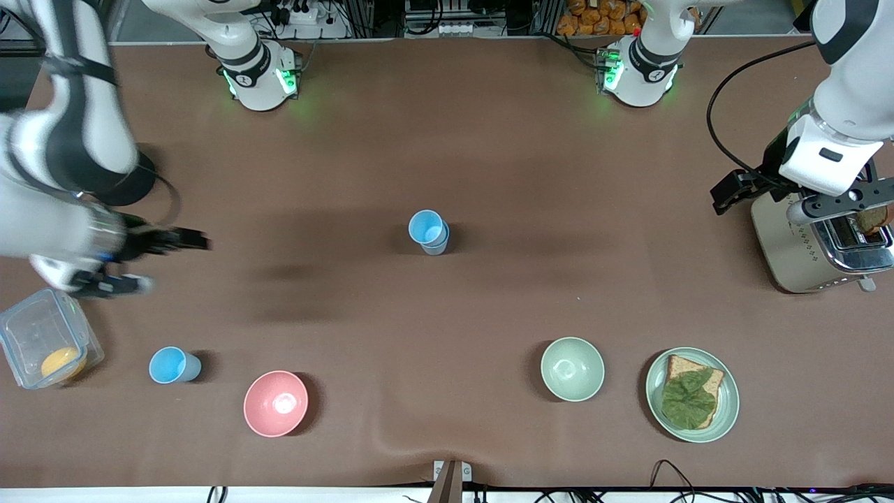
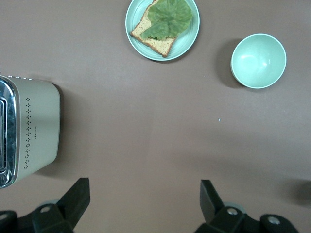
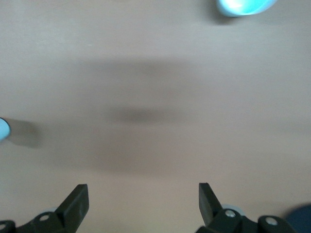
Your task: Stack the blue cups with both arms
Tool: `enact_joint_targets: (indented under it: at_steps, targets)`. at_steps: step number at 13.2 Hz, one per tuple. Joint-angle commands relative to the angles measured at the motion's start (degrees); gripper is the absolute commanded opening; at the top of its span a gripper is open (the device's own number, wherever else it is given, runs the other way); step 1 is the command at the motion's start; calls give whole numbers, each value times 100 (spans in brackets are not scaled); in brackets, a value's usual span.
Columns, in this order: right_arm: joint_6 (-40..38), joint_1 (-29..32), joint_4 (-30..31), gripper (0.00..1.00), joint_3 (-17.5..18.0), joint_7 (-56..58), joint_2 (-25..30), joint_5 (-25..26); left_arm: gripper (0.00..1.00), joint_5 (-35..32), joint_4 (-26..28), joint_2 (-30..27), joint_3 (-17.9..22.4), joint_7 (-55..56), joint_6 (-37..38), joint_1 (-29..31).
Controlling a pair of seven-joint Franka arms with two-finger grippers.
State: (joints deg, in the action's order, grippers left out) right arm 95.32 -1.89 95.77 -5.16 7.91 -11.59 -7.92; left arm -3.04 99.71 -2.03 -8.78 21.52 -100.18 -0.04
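Stacked blue cups stand upright mid-table, apparently one nested in another. A single blue cup stands upright near the front camera at the right arm's end, between the clear container and the pink bowl. The right gripper, jaws spread and empty, hangs over bare table above the container, much closer to the single cup than the left gripper, which is released too and waits by the toaster. Brown tabletop is flat, with open room around both cups; green bowl and sandwich plate well apart.
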Motion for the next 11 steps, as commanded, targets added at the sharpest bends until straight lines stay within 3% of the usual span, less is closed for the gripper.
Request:
enact_joint_targets:
  at_steps: [1,4,11]
  targets:
    - [-206,293,337,100,208,-35,1095,422,100,111,-109,-34,-45,-131,131,40]
    - [-1004,865,-188,100,436,-26,1212,581,100,111,-214,-69,-115,-122,306,31]
    - [-1077,954,-322,100,691,-508,1212,643,100,145,-565,1,-221,-551,473,92]
